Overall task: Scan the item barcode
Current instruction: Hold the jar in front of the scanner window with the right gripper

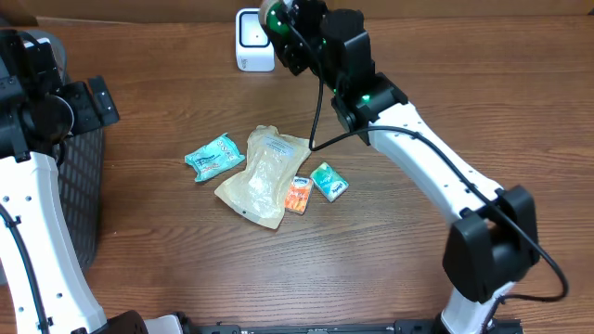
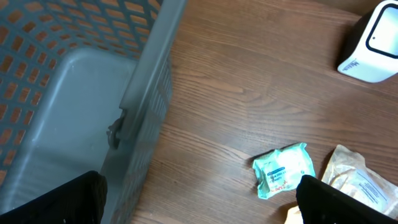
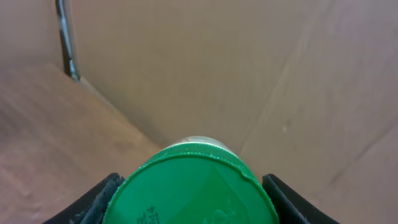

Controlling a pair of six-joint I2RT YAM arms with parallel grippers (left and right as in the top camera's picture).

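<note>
The item is a container with a round green lid (image 3: 196,186), and my right gripper (image 3: 196,202) is shut on it, a dark finger (image 3: 93,202) pressed to each side of the lid. Overhead, the green item (image 1: 272,17) hangs at the table's far edge, right beside the white scanner (image 1: 252,39), with the right gripper (image 1: 290,35) to the right of it. No barcode shows in any view. My left gripper (image 2: 199,205) stands wide open with nothing in it, above the wood next to the grey basket (image 2: 81,74); overhead, the left gripper (image 1: 93,102) is at the far left.
On the middle of the table lie a teal packet (image 1: 214,156), a clear pouch (image 1: 263,176), a small orange packet (image 1: 298,194) and a green packet (image 1: 329,181). The grey mesh basket (image 1: 79,186) stands at the left edge. A cardboard wall (image 3: 205,68) rises behind the table.
</note>
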